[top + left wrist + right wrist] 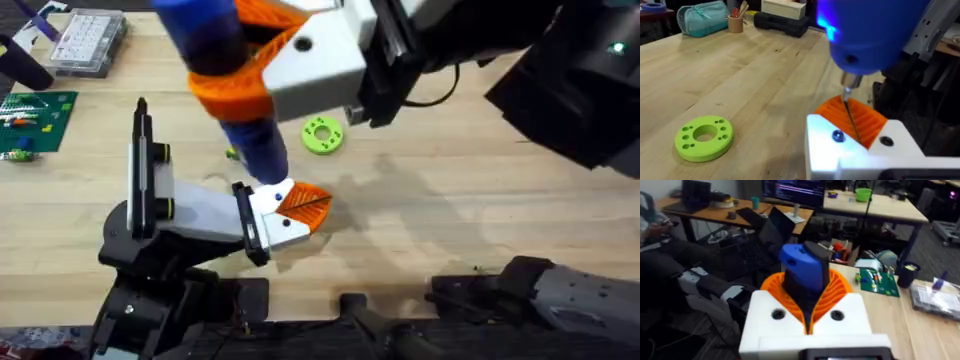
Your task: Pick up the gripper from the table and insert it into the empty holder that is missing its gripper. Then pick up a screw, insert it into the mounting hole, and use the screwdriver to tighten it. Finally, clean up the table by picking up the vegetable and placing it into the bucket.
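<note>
The right gripper (262,62) rises close under the overhead camera, its orange ribbed fingers (790,292) closed around the blue screwdriver (225,70) — the tool stands nearly upright, bit down. The thin metal bit (852,117) reaches to the white block (855,150) with its orange ribbed finger (305,203), close beside a small dark mounting hole (838,136). That block sits at the end of the left arm, which stands by the bench's near edge, towards its left corner. A lime-green ring (322,134) lies flat near the bench's middle. The left gripper is that same white block with its orange ribbed finger. A clear parts box (88,42) sits at the far left corner.
</note>
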You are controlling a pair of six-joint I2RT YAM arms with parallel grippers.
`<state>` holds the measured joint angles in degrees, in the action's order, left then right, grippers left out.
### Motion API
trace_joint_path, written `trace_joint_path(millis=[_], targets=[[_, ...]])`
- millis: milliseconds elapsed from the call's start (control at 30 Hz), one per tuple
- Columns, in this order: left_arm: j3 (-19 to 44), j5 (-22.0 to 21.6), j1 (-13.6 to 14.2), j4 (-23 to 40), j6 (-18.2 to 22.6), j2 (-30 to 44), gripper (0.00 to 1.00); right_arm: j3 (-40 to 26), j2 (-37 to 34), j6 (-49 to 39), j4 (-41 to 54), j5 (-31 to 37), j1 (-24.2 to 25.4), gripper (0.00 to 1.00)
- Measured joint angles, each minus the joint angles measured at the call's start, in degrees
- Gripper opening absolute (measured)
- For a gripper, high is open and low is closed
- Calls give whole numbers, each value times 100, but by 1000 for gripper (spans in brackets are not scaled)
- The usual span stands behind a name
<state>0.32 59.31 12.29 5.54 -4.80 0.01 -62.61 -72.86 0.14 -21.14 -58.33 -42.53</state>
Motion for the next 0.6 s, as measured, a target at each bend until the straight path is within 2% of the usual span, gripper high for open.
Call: trace_joint_path(millis=[600], targets=[[0,0,0,0,0,0,14,324,-2,-40,-156,-113,-48,25]])
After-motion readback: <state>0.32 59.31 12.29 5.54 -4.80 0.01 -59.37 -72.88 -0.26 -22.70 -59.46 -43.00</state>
